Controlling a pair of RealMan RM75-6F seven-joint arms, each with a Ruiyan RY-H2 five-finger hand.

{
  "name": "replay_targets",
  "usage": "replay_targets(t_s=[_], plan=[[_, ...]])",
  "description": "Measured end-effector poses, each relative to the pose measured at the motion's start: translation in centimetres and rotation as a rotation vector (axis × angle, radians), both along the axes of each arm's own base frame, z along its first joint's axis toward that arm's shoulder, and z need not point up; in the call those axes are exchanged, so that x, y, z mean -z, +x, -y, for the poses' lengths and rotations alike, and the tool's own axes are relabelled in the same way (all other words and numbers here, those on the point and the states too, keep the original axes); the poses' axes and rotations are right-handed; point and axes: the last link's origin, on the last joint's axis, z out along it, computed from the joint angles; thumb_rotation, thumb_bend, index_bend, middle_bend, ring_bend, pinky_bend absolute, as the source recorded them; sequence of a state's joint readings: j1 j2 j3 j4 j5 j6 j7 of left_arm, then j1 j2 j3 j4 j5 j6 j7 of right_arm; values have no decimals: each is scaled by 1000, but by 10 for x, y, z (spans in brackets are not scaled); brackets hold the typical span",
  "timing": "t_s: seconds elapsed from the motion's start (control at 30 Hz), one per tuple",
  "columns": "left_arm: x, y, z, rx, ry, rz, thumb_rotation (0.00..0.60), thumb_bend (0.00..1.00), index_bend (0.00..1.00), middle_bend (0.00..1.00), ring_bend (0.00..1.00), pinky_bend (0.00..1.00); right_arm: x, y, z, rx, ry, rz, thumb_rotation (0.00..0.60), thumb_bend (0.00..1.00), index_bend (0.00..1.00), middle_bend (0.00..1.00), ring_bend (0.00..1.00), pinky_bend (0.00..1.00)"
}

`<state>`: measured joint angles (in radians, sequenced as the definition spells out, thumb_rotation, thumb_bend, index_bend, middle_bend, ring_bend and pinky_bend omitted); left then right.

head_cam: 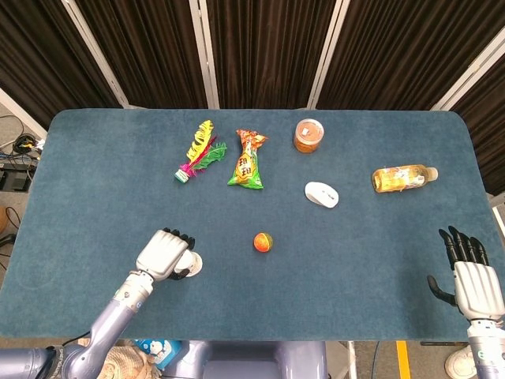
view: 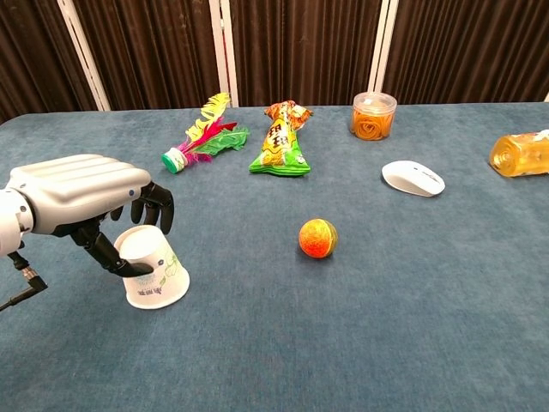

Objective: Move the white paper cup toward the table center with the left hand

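We see even, bright light from above on the table [head_cam: 95, 174]; shadows are soft and short, a faint one hugging the ball [view: 318, 238]; the curtains [head_cam: 260, 47] behind the table stay dark; both views are sharp, without glare; the table's far edge bows slightly in the head view.

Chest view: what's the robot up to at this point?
The left hand has its fingers curled around the upside-down white paper cup near the table's front left. The cup looks tilted, but whether it has left the cloth is unclear. The right hand rests open at the far right edge, holding nothing. The orange ball, mouse and snack bag lie untouched.
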<state>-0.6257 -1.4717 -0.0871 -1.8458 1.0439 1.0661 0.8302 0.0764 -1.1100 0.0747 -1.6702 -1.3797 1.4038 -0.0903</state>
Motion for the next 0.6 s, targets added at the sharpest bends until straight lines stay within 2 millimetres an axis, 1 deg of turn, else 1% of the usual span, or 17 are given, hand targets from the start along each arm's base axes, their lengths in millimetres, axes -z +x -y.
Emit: replay_targets(t_s=[0.13, 0.33, 0.43, 0.6], plan=[[-2, 5, -1, 9, 5, 20, 600, 260, 392, 455, 364, 424, 0, 0, 0, 0, 0, 0, 600, 347, 0, 0, 0, 27], [-7, 23, -7, 47, 28, 62, 600, 260, 386, 448, 364, 424, 0, 0, 0, 1, 0, 2, 600, 347, 0, 0, 0, 27], [-10, 38, -12, 76, 44, 85, 600, 260, 385, 448, 364, 424, 0, 0, 0, 2, 1, 6, 600, 347, 0, 0, 0, 27], [-9, 71, -22, 143, 65, 127, 600, 260, 384, 446, 364, 424, 1, 0, 0, 9, 5, 17, 600, 346, 0, 0, 0, 27]])
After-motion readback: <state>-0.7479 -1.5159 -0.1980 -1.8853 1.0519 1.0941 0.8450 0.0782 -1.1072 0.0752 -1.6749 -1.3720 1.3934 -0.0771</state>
